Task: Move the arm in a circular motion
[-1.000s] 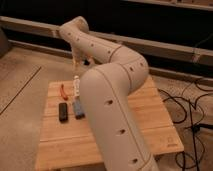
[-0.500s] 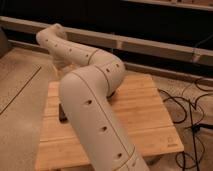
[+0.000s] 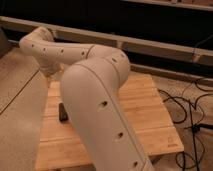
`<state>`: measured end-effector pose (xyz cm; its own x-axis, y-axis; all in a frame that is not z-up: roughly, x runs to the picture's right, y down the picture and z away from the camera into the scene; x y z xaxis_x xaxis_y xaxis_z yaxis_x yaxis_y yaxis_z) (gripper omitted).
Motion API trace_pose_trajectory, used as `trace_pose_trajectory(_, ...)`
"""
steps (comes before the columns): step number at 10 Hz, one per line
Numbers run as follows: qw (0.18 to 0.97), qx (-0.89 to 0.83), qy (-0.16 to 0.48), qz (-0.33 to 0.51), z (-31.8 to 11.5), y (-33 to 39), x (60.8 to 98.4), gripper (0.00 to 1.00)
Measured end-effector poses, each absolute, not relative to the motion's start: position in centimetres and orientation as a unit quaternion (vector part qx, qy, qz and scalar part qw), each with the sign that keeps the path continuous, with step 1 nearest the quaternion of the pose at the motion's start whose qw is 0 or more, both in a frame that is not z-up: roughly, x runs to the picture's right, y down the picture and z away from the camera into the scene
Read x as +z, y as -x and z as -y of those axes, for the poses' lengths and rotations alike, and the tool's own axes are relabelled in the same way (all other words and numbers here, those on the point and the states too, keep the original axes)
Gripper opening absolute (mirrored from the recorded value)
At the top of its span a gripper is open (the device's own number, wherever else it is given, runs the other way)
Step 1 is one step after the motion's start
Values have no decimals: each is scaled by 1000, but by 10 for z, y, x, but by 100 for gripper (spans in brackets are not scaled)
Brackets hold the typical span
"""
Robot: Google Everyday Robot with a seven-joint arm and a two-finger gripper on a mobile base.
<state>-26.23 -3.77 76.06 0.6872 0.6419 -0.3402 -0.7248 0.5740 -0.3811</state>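
The cream-white arm (image 3: 95,95) fills the middle of the camera view. Its thick upper segment rises from the bottom edge to a bulbous elbow (image 3: 107,65). From there a tube with small dark holes reaches left to a joint (image 3: 37,42), then bends down. The gripper (image 3: 48,73) hangs at the end of that last segment, over the far left corner of the wooden table (image 3: 145,110). It is mostly hidden by the arm.
A small black object (image 3: 62,111) lies on the table's left side, partly hidden by the arm. Black cables (image 3: 192,107) run over the floor to the right. A long pale rail (image 3: 165,45) crosses the dark wall behind.
The arm has swung steadily left and toward the camera. Its far joint has moved from behind the left part of the table's far edge to beyond the left corner. It now covers the small items seen earlier.
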Motion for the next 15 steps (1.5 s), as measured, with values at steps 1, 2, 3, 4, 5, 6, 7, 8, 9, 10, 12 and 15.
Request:
trace_pose_trajectory(1,881,397,246,-79,35,251,750,65)
trace_pose_trajectory(2,876,412,236,-80,35,233,741,65)
trace_pose_trajectory(3,870,431,225,-81,38,212,733,65)
trace_pose_trajectory(4,865,447,214,-84,42,193,727,65)
trace_pose_trajectory(5,856,467,199,-92,50,167,721,65)
trace_pose_trajectory(6,850,482,186,-101,58,147,717,65)
trace_pose_trajectory(7,840,502,169,-118,73,119,716,65)
trace_pose_trajectory(8,834,512,159,-130,83,104,717,65)
trace_pose_trajectory(9,825,524,147,-150,97,86,723,65)
trace_pose_trajectory(10,820,529,137,-169,110,74,730,65)
trace_pose_trajectory(12,820,523,129,-193,128,77,751,65)
trace_pose_trajectory(15,839,482,131,-217,136,121,783,65)
